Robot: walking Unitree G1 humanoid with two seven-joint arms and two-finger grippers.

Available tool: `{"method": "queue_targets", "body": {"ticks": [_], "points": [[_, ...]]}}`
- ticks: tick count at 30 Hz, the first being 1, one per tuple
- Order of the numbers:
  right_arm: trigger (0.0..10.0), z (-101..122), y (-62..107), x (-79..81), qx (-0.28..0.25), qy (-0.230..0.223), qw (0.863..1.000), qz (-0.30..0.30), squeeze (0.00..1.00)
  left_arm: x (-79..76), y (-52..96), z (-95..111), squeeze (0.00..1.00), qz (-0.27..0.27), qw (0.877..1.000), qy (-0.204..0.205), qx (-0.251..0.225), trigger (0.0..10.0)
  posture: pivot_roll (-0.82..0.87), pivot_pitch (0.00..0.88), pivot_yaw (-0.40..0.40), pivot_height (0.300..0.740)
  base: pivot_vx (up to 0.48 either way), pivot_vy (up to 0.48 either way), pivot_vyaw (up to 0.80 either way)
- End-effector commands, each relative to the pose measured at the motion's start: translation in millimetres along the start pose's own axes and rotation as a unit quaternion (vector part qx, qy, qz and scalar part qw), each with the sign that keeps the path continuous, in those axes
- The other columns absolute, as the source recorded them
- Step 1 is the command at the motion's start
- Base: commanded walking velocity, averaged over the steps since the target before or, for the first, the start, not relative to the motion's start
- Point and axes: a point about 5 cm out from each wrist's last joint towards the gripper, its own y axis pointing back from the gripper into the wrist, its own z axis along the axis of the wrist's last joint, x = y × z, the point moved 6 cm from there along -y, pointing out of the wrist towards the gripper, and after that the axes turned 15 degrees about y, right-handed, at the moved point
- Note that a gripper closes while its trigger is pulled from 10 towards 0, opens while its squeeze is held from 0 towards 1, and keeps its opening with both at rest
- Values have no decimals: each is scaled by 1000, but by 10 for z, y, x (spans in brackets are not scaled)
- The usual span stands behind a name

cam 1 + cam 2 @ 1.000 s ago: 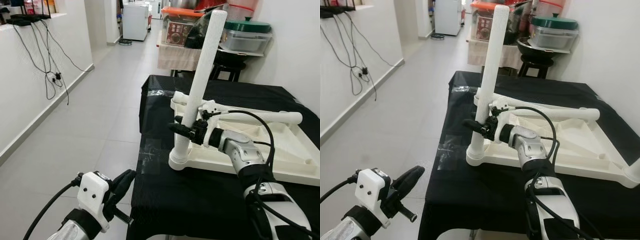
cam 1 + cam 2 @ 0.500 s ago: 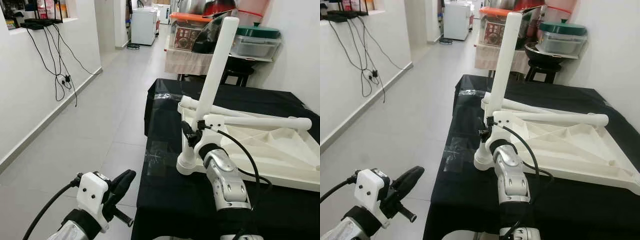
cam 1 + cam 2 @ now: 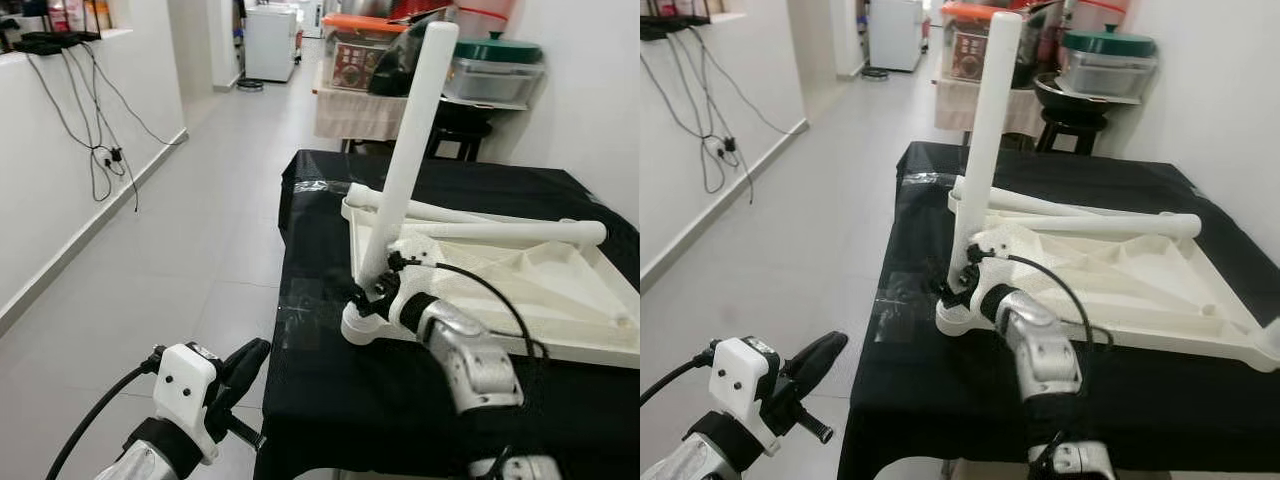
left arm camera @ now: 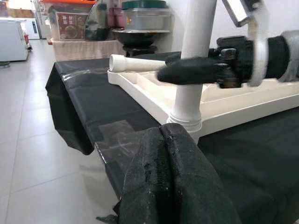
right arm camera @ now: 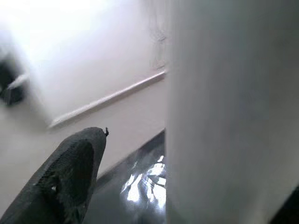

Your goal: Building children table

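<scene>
**Right gripper at the foot of the standing leg**

A bench [image 3: 400, 400] draped in black cloth carried the white plastic tabletop [image 3: 520, 290], which lay upside down with its ribbed underside facing up. At the tabletop's near left corner, about 9 o'clock from its middle, a white upright leg [image 3: 405, 150] stood in a round corner socket [image 3: 362, 325], leaning slightly toward 1 o'clock. A second white leg [image 3: 500, 232] lay flat across the far part of the tabletop, running from 9 to 3 o'clock.

The right gripper [image 3: 368, 298] sat low on the upright leg, just above the socket, its silver arm reaching in from 5 o'clock. In the left wrist view one black finger [image 4: 196, 74] crossed the front of the leg; the right wrist view showed the leg's white surface close against the camera with one finger [image 5: 70, 172] standing apart from it. The fingers were spread either side of the leg, but whether they pressed on it could not be told.

The left gripper [image 3: 240, 370] hung off the bench's edge at 7 o'clock, over the tiled floor [image 3: 180, 260], with its two fingers pressed together and nothing between them.

Cables [image 3: 95, 150] trailed down the white wall at 10 o'clock, and storage boxes [image 3: 490, 75] stood on a shelf at 12 o'clock.
</scene>
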Motion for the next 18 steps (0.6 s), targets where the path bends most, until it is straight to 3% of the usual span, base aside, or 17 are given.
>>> {"method": "queue_targets", "body": {"ticks": [1,3,10,11,12,18], "points": [[10000,-9,-15,105,-10,24,996,80,0,18,0,-66,0,5,1000,3,11,10000,43,0,-104,740,0,0,0],[10000,-18,9,12,-7,24,993,118,0,14,2,-66,0,6,1000,3,11,10000,44,0,-104,740,0,0,0],[10000,86,-5,-119,-23,-2,989,144,0,9,9,-67,0,6,1000,4,12,10000,51,0,-105,740,0,0,0],[1686,92,-3,-122,-23,-8,988,151,0,8,12,-65,0,6,1000,4,12,10000,53,0,-103,740,0,0,0],[0,80,7,-87,-22,-29,984,173,0,4,20,-62,0,6,1000,4,12,10000,54,0,-106,740,0,0,0],[0,77,16,-107,-34,-37,982,181,0,5,25,-59,0,7,1000,4,12,10000,48,0,-103,740,0,0,0]]}}
